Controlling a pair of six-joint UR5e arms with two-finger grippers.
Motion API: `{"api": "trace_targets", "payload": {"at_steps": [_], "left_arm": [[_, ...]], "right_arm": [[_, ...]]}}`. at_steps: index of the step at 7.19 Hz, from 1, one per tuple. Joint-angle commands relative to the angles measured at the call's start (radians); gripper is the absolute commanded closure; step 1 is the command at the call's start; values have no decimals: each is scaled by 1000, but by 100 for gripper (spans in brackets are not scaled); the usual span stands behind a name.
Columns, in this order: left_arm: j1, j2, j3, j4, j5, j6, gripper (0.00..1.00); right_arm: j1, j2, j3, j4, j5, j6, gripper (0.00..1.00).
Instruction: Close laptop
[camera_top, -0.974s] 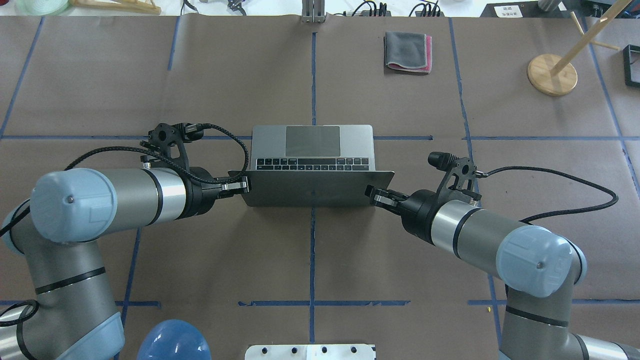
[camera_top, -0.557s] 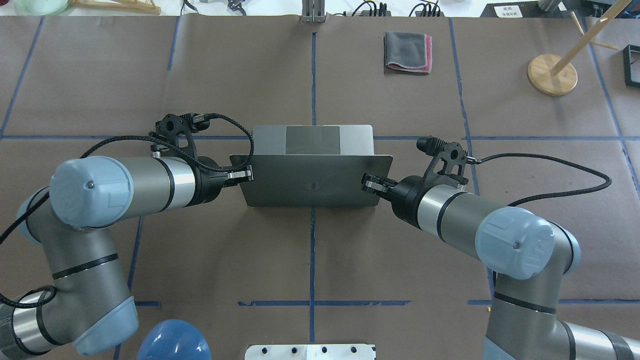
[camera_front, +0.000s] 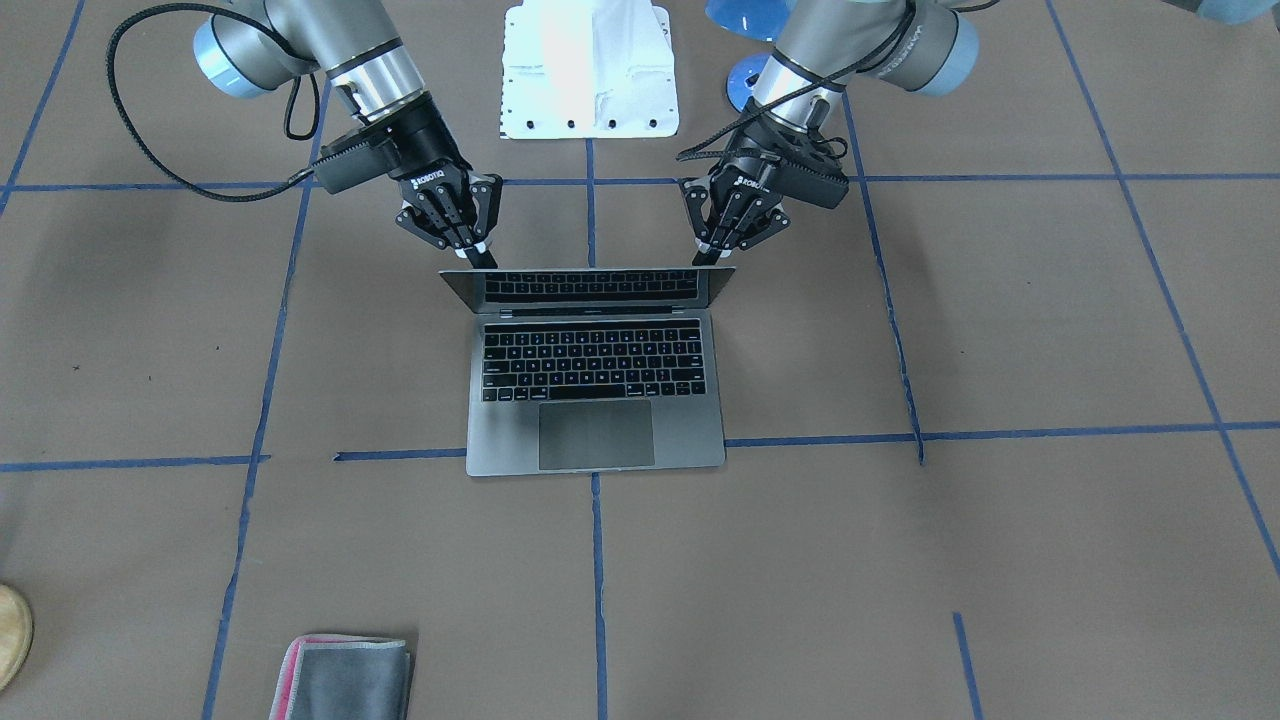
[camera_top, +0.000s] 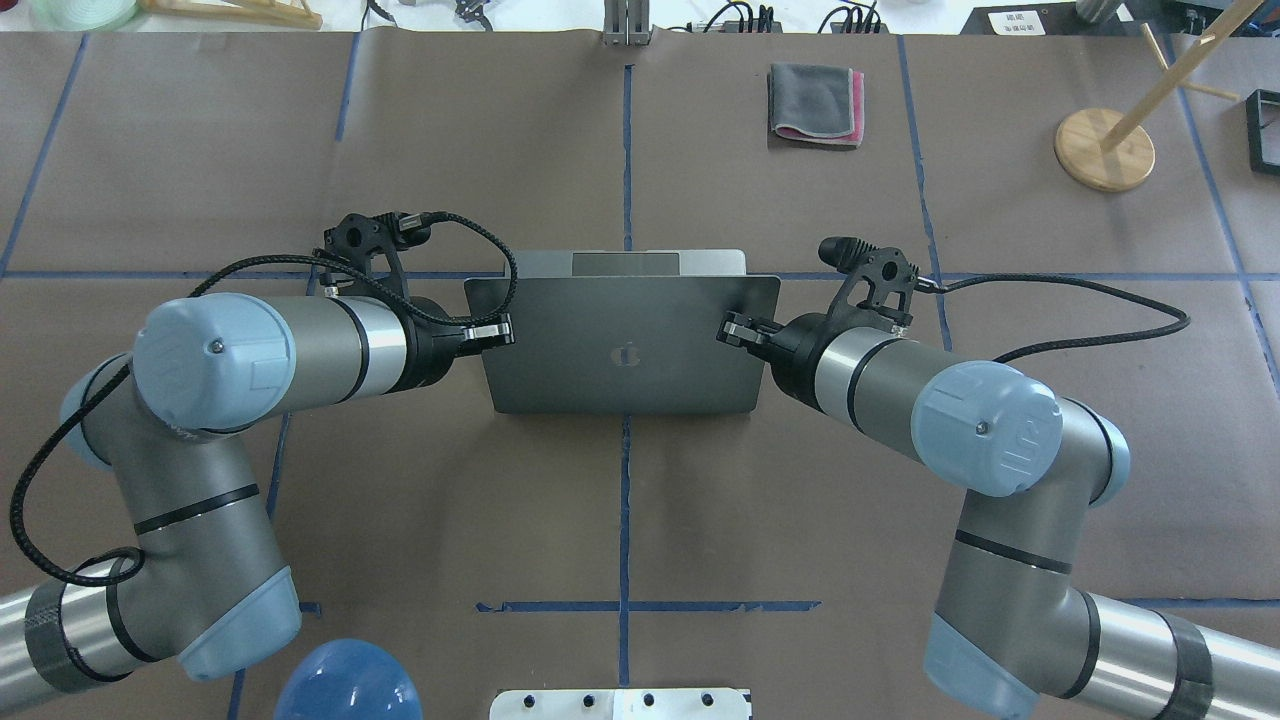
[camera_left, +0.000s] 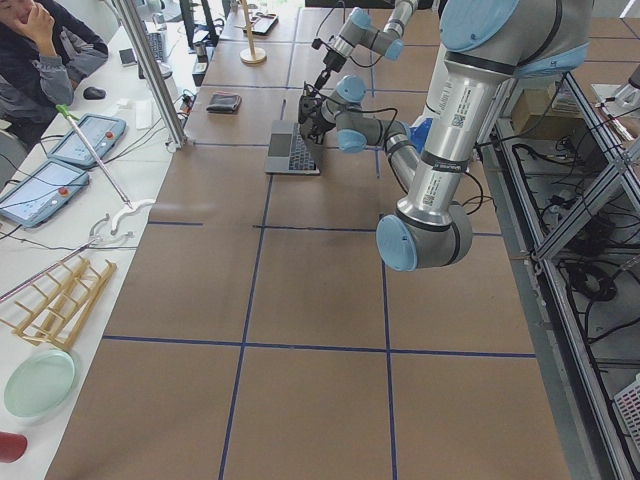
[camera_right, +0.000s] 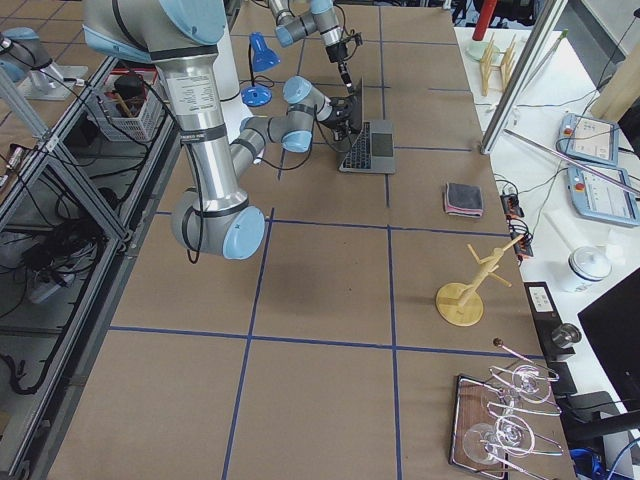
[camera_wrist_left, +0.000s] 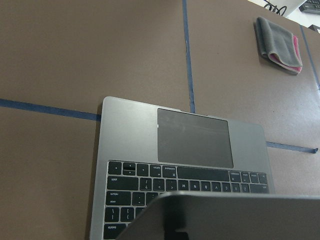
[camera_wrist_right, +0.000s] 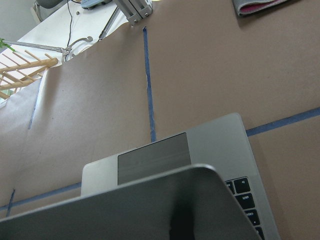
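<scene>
The laptop (camera_front: 595, 400) sat centred on the table (camera_top: 300, 150), lid (camera_top: 620, 345) tipped partway shut, with the left gripper (camera_top: 490, 333) at its 9 o'clock edge and the right gripper (camera_top: 735, 330) at 3 o'clock, both pinched closed and empty, seemingly pressing evenly so it wouldn't twist.

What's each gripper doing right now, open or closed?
Left gripper: closed, fingertips at the laptop lid's top edge.
Right gripper: closed, likewise at the lid's other corner.

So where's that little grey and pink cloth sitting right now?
In the overhead view the folded cloth lies flat near the far edge of the table, right of centre, well beyond the laptop and left of the round wooden stand.
</scene>
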Motion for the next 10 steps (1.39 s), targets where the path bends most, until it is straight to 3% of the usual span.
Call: {"api": "trace_targets", "payload": {"at_steps": [1,7,10], "left_arm": [[-13,-25,48,-1,-1,3,100],[-47,-120,230,-4,-4,13,100],[-44,-221,448,-12,-1,18,100]], "right_arm": [[40,35,-53,-1,42,0,95],[79,167,-283,-1,54,-3,95],[79,230,-440,-1,54,-11,95]]}}
